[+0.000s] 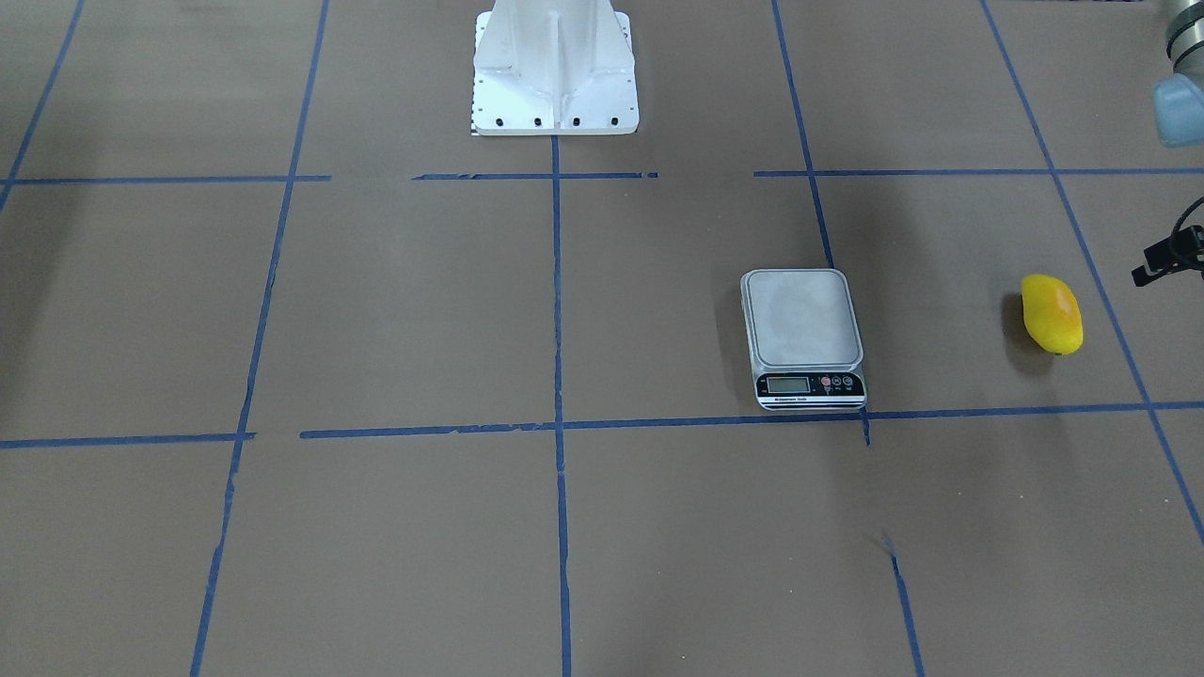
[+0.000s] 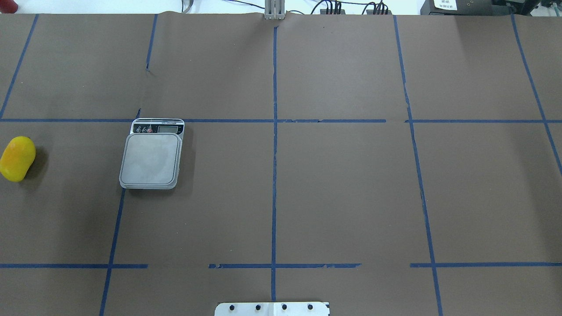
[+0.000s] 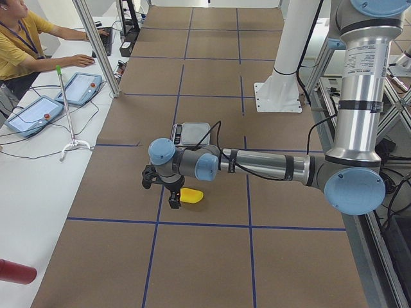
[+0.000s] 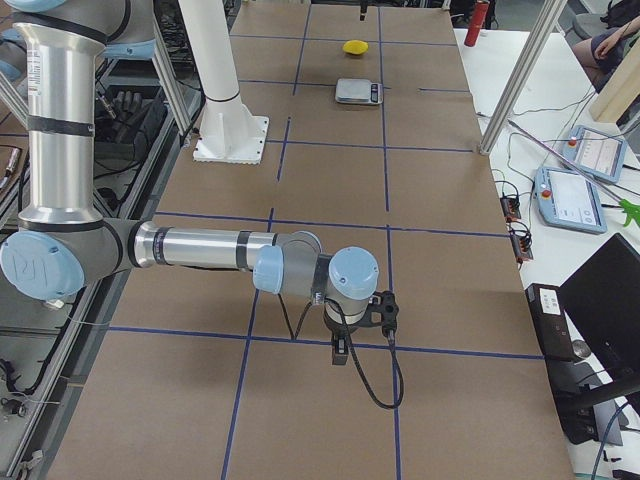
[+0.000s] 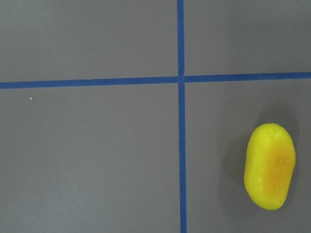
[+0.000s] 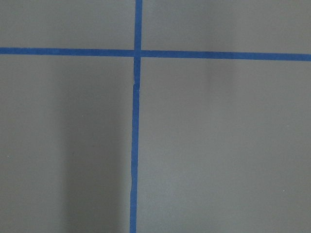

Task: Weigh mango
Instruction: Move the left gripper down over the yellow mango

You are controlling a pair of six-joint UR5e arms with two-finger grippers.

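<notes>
A glossy yellow oblong mango (image 2: 17, 158) is laid left of a flat grey scale (image 2: 151, 160), apart. The spread of the left gripper (image 3: 172, 203) and the right gripper (image 4: 340, 352) cannot be told.

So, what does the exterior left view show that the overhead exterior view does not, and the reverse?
Only exterior left: the robot's grey left arm, its black tool hanging near the small yellow mango, and a person in a yellow shirt at the white side bench. Only overhead exterior: the whole silver kitchen scale, its platform bare, no arm across it. Both: the mango lying on the brown paper table, apart from the scale, among blue tape lines.
</notes>
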